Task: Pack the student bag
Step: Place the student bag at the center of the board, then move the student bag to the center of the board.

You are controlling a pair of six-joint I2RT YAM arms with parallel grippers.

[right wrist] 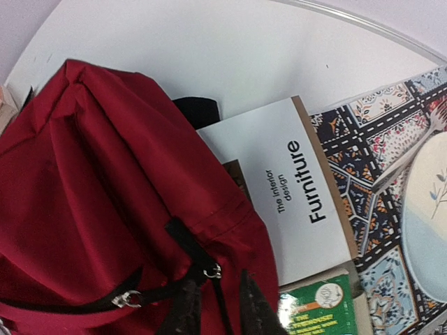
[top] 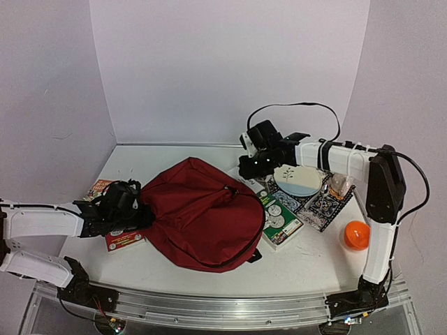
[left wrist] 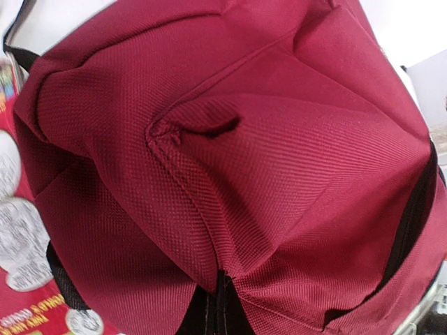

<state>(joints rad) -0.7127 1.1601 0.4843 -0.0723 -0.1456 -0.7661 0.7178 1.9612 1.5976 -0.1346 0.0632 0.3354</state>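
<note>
The student bag (top: 199, 213), a dark red backpack, lies in the middle of the table. My left gripper (top: 142, 209) is at its left edge. In the left wrist view the red fabric (left wrist: 230, 160) fills the frame and the dark fingers (left wrist: 209, 317) are shut on a fold of it. My right gripper (top: 251, 167) hovers over the bag's upper right corner. In the right wrist view its fingers (right wrist: 255, 310) are apart, open, just above the bag's (right wrist: 105, 195) black strap and metal zipper pulls (right wrist: 213, 271), with a thin black cord between them.
A white "Furniture" book (right wrist: 279, 188) and a green book (right wrist: 321, 303) lie partly under the bag's right side. A patterned mat (top: 314, 202) holds a plate (top: 298, 180) and a fork (right wrist: 412, 150). An orange object (top: 356, 235) sits far right. A red book (top: 122, 241) lies under the left arm.
</note>
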